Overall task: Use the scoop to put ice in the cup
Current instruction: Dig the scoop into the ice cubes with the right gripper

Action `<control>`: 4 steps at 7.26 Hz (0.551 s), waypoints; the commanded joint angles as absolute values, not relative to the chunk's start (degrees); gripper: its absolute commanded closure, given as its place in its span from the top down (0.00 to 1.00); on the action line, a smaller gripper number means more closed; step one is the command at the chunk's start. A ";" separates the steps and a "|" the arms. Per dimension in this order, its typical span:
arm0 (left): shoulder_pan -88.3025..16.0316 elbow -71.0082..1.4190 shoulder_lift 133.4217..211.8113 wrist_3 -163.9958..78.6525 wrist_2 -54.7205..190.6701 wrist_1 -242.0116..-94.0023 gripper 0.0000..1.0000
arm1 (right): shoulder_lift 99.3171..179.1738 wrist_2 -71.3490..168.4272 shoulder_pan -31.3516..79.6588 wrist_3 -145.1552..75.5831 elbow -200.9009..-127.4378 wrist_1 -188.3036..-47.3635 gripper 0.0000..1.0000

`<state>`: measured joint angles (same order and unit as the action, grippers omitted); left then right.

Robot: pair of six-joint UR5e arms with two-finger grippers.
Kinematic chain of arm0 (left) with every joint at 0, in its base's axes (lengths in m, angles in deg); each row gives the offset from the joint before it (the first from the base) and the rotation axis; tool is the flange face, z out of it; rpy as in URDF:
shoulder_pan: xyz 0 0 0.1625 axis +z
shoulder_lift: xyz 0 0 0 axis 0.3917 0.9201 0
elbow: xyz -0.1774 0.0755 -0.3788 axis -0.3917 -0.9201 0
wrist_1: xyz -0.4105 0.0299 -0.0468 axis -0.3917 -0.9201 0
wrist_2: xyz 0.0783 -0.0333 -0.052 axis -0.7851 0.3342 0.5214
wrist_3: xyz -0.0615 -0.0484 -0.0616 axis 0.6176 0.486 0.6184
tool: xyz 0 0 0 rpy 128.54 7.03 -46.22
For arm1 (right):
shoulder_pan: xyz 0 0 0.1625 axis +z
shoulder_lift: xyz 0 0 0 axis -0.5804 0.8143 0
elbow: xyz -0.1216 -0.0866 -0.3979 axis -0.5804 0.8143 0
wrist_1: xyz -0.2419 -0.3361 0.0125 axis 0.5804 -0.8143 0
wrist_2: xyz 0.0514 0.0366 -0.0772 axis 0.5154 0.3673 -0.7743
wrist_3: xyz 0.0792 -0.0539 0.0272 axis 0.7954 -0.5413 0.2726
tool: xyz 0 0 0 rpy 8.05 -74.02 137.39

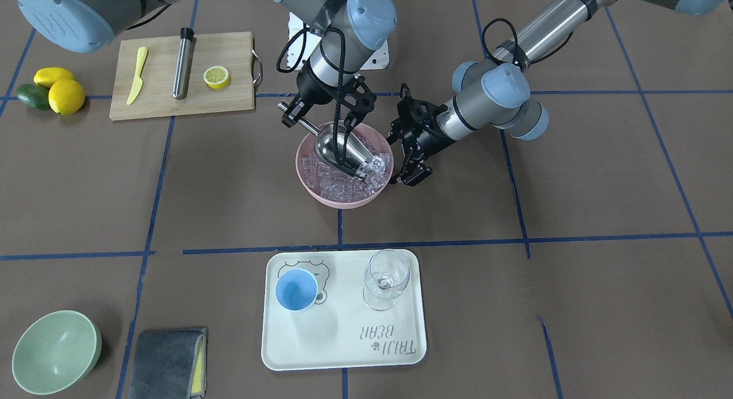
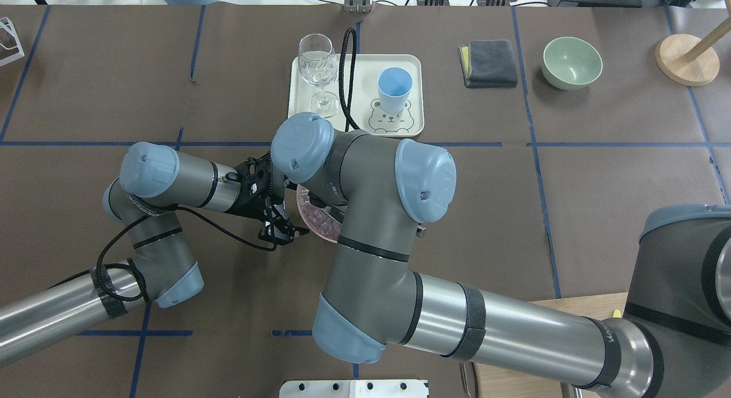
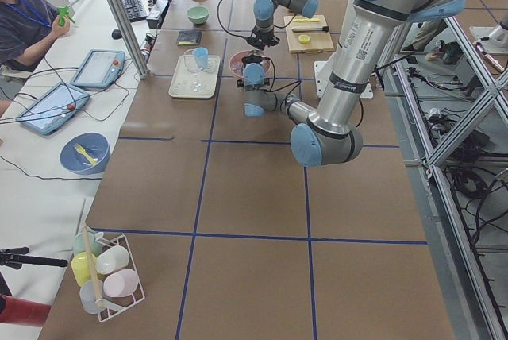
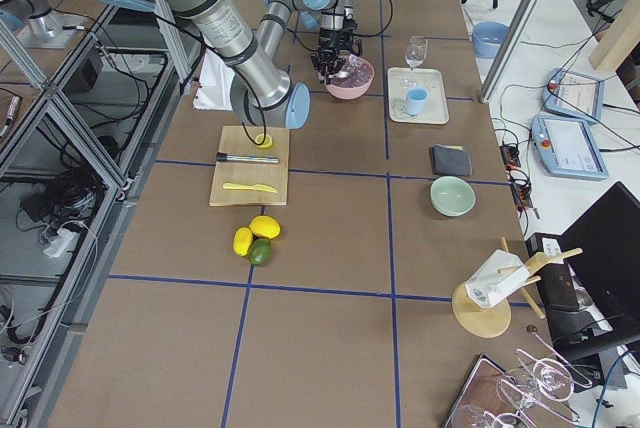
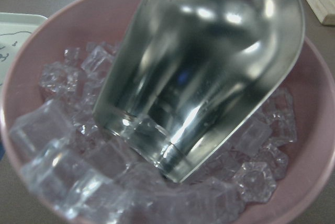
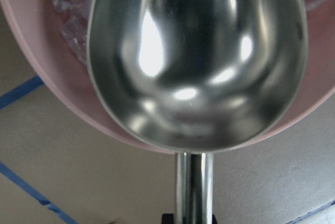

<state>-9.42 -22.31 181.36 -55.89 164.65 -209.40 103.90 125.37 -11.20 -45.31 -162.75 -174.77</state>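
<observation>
The right gripper (image 1: 296,117) grips the scoop (image 1: 341,147) by its handle, and the scoop's front dips into the ice (image 1: 343,184) in the pink bowl (image 1: 343,203). The left gripper (image 1: 409,176) is just beside the bowl's rim; I cannot tell if it is open or closed. The cup (image 1: 296,290) stands on the tray (image 1: 343,342), well apart.

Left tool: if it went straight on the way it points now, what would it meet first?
Probably the pink bowl, at the rim nearest the left tool, or the ice just inside, beside the scoop. Depth is unclear, so I cannot say which comes first.
</observation>
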 commanded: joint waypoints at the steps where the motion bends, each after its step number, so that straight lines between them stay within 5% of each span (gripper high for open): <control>1: -9.37 -22.31 181.41 -55.91 164.65 -209.40 1.00 | 106.08 125.36 -11.31 -44.52 -163.19 -170.83 0.00; 4: -9.37 -22.31 181.41 -55.91 164.65 -209.40 1.00 | 112.21 125.45 -11.31 -43.65 -169.67 -165.13 0.00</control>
